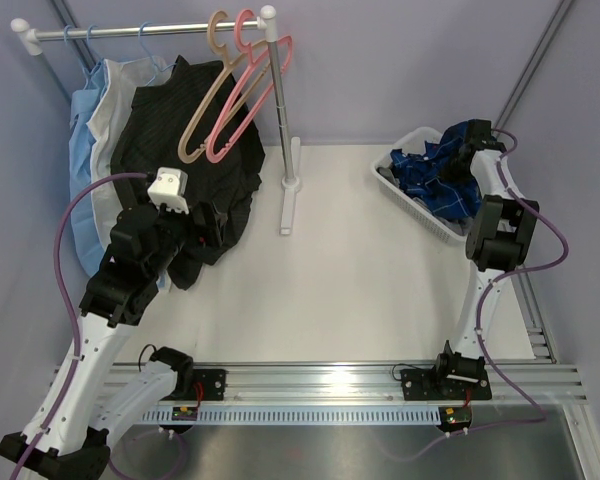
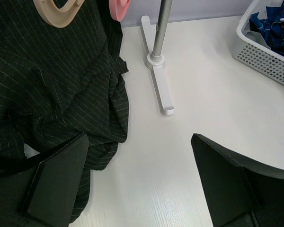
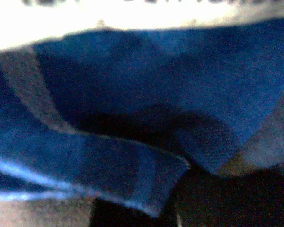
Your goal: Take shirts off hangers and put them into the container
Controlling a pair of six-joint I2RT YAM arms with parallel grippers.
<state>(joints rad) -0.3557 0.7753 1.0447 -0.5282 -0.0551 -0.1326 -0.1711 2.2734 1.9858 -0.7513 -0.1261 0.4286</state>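
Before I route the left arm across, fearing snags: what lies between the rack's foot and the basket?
Nothing: the tabletop between rack's foot and basket is bare, shown in the top and left wrist views.

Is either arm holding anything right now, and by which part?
Left gripper: jaws open, nothing held. Right gripper is down in the blue plaid shirt in the basket; its camera shows only blurred cloth, so a hold cannot be told.

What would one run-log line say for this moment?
left gripper: open, empty, by black pinstriped shirt | right gripper: in basket, against blue plaid shirt, jaws unclear | tan hanger, pink hanger: bare
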